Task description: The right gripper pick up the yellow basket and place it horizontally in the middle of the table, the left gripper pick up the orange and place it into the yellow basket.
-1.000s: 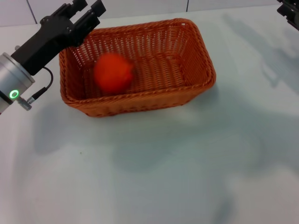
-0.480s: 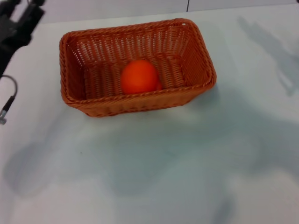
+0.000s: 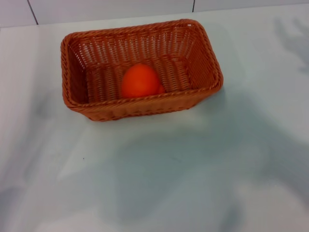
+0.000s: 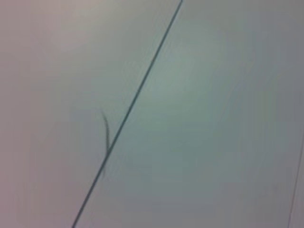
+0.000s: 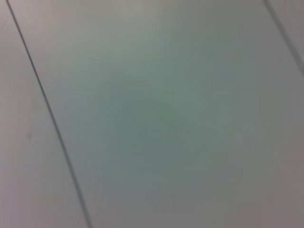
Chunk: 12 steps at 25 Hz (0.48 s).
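Head view: orange (image 3: 140, 81) sits inside orange-brown basket (image 3: 140, 109) at table (image 3: 169, 183) twelve o'clock; likely firm, smooth, best gripped across its middle; both grippers unseen, finger state unknowable

The head camera looks forward and steeply down from fairly near on the smooth white table (image 3: 193, 174), with the orange-brown woven wicker basket (image 3: 145, 104) toward eleven o'clock. Each wrist camera faces only a pale flat surface crossed by a thin dark seam; neither recognisably overlaps the head view.
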Motion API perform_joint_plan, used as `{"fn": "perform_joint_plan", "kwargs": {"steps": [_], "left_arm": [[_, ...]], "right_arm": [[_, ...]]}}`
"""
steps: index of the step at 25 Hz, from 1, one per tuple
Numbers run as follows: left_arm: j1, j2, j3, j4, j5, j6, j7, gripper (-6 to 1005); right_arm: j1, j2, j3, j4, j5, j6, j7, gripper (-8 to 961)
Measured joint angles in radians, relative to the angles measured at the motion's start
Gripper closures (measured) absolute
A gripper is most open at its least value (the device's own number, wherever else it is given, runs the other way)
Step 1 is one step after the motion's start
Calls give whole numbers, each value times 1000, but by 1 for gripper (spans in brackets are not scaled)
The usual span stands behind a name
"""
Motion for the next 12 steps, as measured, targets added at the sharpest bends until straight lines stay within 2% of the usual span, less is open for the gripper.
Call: {"fn": "perform_joint_plan", "kwargs": {"steps": [3,12], "left_arm": [[6,-1,-1,-1,-1,-8,0,241],[-11,-3,-2,-18,-2,-49,5,245]], "right_arm": [[-16,18,33,10,36,3,-144,364],[-17,20,222,125,48,0,-459,371]]}}
